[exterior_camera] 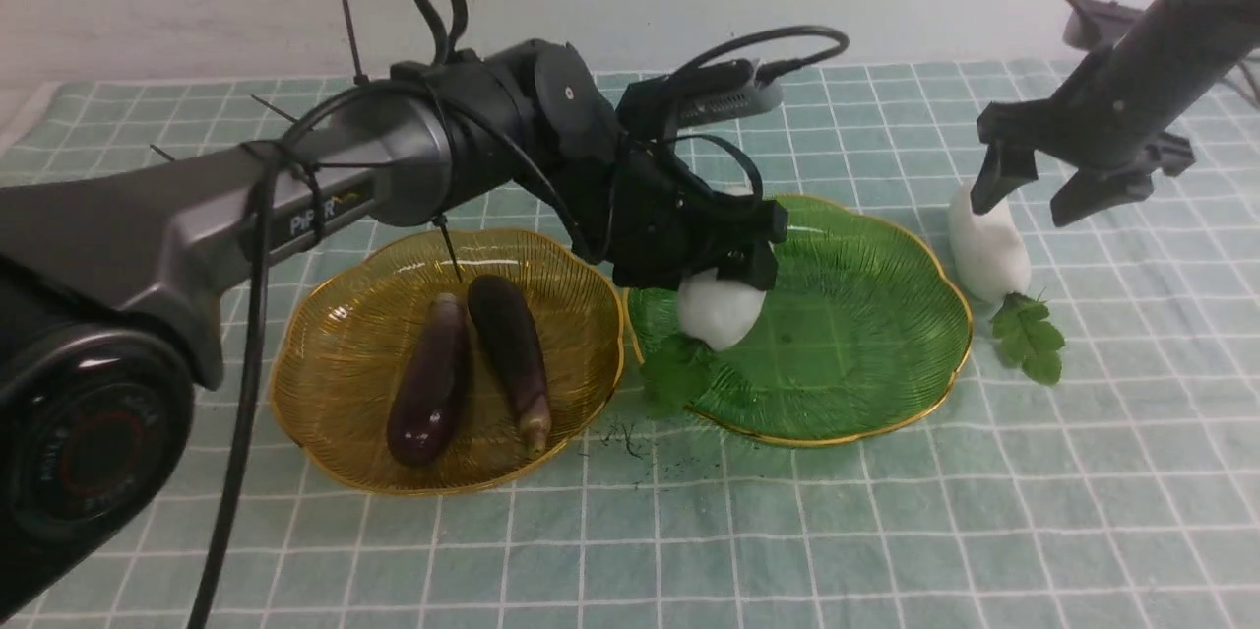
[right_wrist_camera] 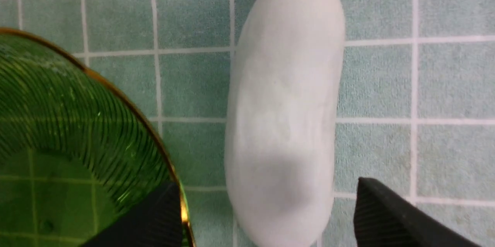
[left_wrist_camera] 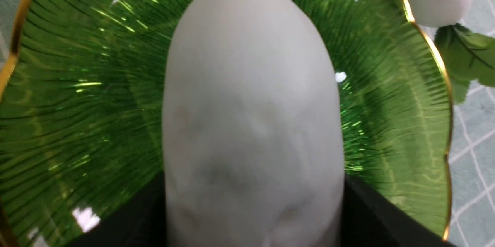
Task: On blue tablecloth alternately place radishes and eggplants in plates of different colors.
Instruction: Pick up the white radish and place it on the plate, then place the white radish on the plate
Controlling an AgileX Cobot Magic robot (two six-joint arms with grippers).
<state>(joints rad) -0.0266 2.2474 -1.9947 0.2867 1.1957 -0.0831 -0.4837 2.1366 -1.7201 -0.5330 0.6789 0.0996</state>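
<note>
Left gripper [exterior_camera: 726,277] first: the jaws are opening around the fat body of a white radish [exterior_camera: 721,312], letting it go. The left wrist view is mostly radish [left_wrist_camera: 253,123] and green plate, with black gripper bits at its sides. It's tilted over the left part of the green plate [exterior_camera: 886,314], with the leafy end pointing near-left so the leaves droop over that plate's near-left rim. I can't tell if the white part is actually touching the plate. The left arm [exterior_camera: 325,186] comes in from the near left, crosses above the far edge of the amber plate [exterior_camera: 335,334] and bends down at the wrist.

On the right gripper [exterior_camera: 1026,206], the jaws are wide apart and pointing down, hovering above the far end of the other radish [exterior_camera: 992,250]. In the right wrist view you can see cloth between each finger [right_wrist_camera: 386,220] and that radish [right_wrist_camera: 284,115], so it isn't gripping anything. This one lies flat on the blue checked tablecloth [exterior_camera: 886,531], just right of the green plate and close to its rim, leaves toward the near side. The right arm [exterior_camera: 1162,48] slants down from the far right.

Both eggplants [exterior_camera: 433,383] lie side by side in the amber plate, running near to far. That plate sits just left of the green one, and their rims are almost meeting.
</note>
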